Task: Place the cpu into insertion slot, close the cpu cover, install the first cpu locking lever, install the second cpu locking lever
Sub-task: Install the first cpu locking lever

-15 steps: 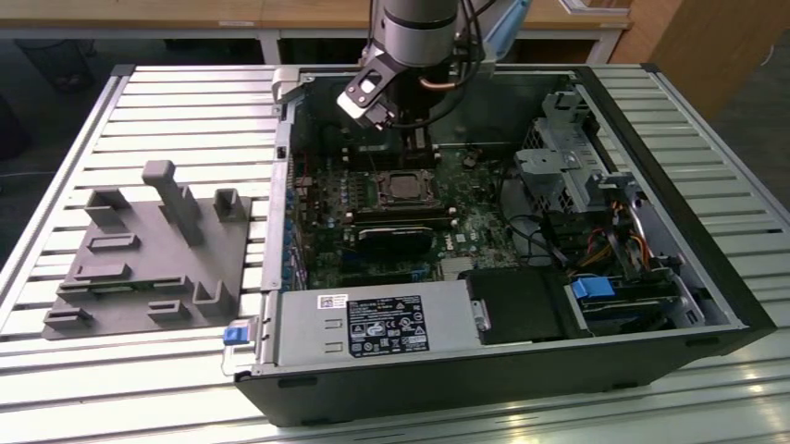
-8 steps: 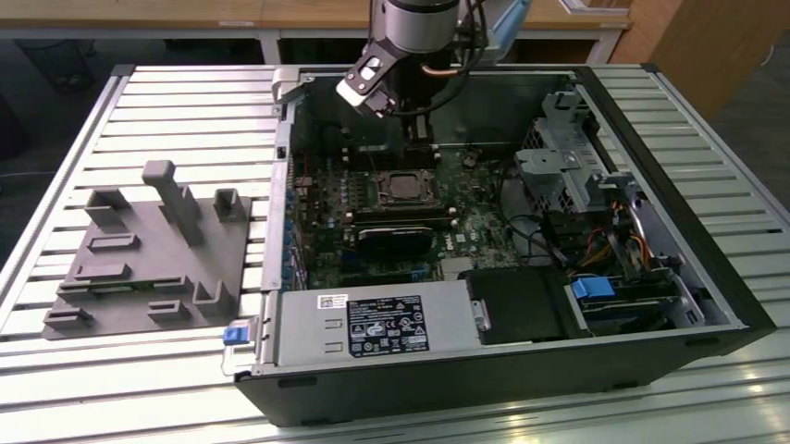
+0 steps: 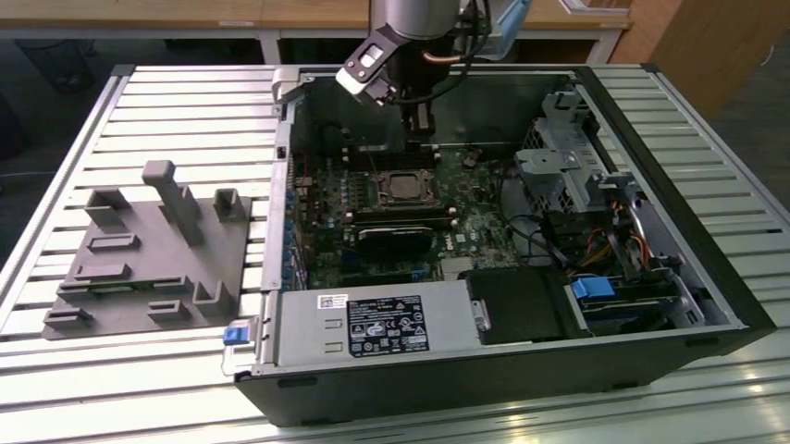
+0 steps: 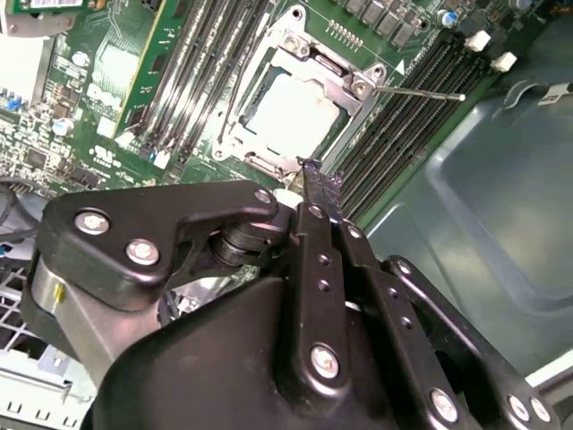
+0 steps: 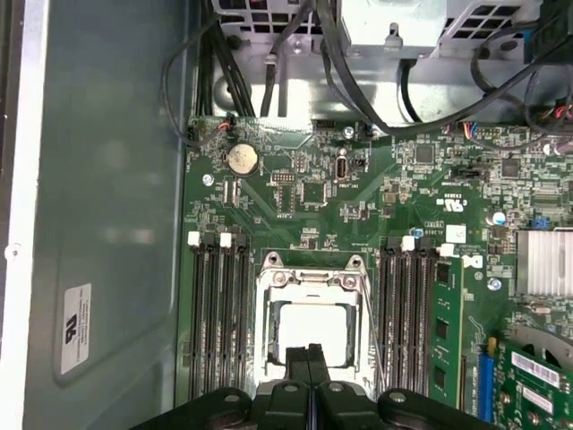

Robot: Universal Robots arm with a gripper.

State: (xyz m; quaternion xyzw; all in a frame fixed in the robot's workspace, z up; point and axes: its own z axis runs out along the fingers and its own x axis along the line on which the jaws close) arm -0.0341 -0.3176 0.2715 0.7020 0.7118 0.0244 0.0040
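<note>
Tool (image 4: 310, 170) pinched closed, holding nothing, poised beside socket | cpu (image 4: 291, 112) seated in insertion slot (image 3: 381, 188), mid-frame in exterior view | cpu cover (image 5: 311, 278) down | 1 locking lever (image 4: 421, 90) apparently unlatched; levers remain

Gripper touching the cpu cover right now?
Cannot tell. In the second wrist view the gripper tip overlaps the cpu cover edge; height above it unclear.

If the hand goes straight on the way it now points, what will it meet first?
Probably the edge of the cpu cover, beside the cpu; the hand hangs above it, though depth is unclear.
</note>
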